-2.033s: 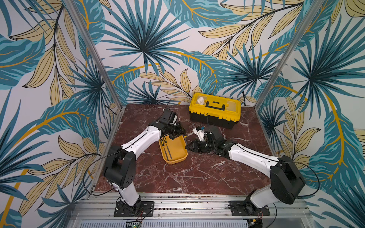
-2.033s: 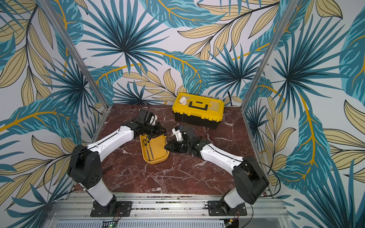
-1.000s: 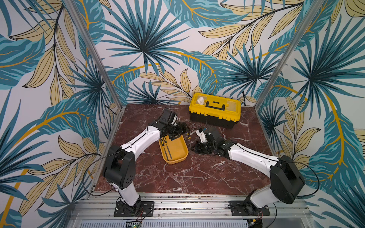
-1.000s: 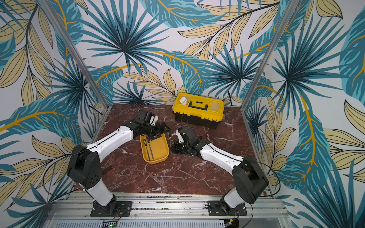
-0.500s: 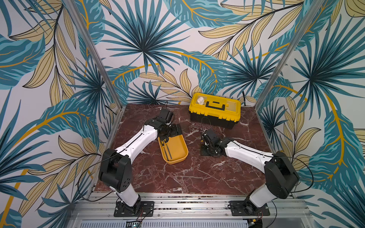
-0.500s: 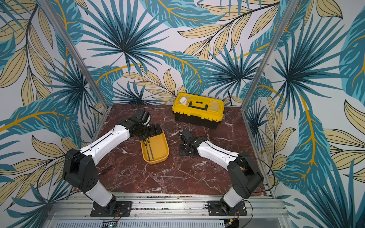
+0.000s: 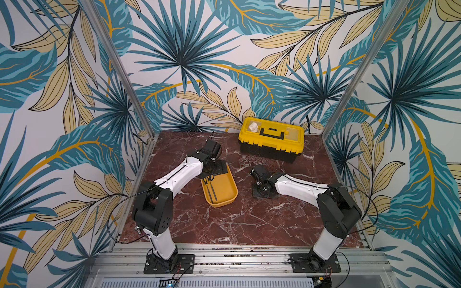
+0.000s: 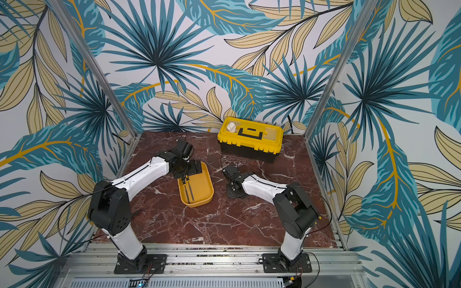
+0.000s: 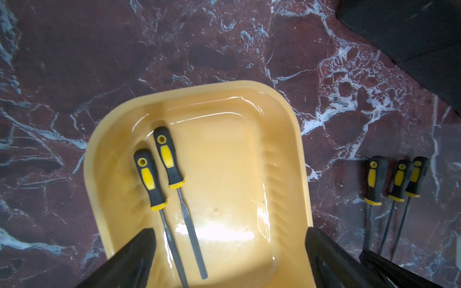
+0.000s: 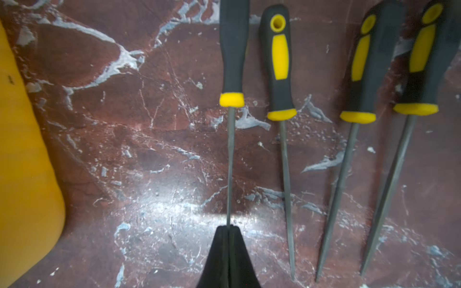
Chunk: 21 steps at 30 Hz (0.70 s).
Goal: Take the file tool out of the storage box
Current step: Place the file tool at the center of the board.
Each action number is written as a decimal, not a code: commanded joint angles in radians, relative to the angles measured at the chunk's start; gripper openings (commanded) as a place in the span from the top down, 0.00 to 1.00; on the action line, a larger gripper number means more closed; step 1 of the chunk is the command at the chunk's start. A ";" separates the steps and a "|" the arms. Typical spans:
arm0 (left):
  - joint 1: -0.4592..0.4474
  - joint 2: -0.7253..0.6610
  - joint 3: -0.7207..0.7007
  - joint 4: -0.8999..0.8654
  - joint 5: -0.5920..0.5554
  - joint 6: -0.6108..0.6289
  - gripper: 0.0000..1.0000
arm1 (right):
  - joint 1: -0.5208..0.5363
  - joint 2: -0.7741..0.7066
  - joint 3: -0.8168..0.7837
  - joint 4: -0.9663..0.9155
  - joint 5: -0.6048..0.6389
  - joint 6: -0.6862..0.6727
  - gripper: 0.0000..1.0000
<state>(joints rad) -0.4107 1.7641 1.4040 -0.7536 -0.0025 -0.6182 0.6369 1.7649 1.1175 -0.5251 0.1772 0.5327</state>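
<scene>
Dark red marble tabletop [image 7: 224,224] with white veins, teal-and-tan leaf wallpaper [image 7: 187,49] all round, and a black plastic toolbox with a yellow lid [image 7: 270,142] in the upper middle of both top views. The shallow yellow-orange plastic storage box [image 7: 223,204] sits just left of centre: glossy, rounded corners, no lid. Inside it, seen from the left wrist, a black-and-yellow-handled file tool [image 9: 158,205] lies right beside a second file tool [image 9: 185,212]. Both have grippy rubbery handles with a yellow insert and collar, and thin dull grey steel blades, the second one flat. The left gripper [image 9: 229,232] hangs over the upper end of the box with its fingers spread wide, holding nothing. The right gripper [image 10: 229,228] is pinched tight on the blade of a third file tool [image 10: 231,99], out on the marble to the right of the box. I can't tell if that one is lifted or resting. Three more file tools [image 10: 358,117] lie in a row next to it, blades tapering to points. Versus two seconds back, the right gripper was right up against the box's right edge, and now there's a strip of marble between them. The left gripper, which a second ago reached past the box's upper right corner, is back over it. The box hasn't budged.
</scene>
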 commanded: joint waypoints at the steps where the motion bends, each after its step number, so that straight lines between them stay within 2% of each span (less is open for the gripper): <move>1: 0.006 0.033 0.053 -0.004 -0.040 0.012 0.04 | 0.002 0.032 0.013 -0.025 0.032 -0.013 1.00; 9: 0.007 0.082 0.068 0.000 -0.091 0.014 0.07 | 0.004 0.057 0.021 -0.028 0.049 -0.015 1.00; 21: 0.008 0.173 0.125 -0.018 -0.165 0.016 0.18 | 0.004 0.093 0.022 -0.029 0.058 -0.001 1.00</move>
<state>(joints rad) -0.4103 1.9141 1.4803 -0.7555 -0.1268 -0.6090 0.6369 1.8339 1.1316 -0.5293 0.2165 0.5297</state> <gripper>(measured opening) 0.822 0.067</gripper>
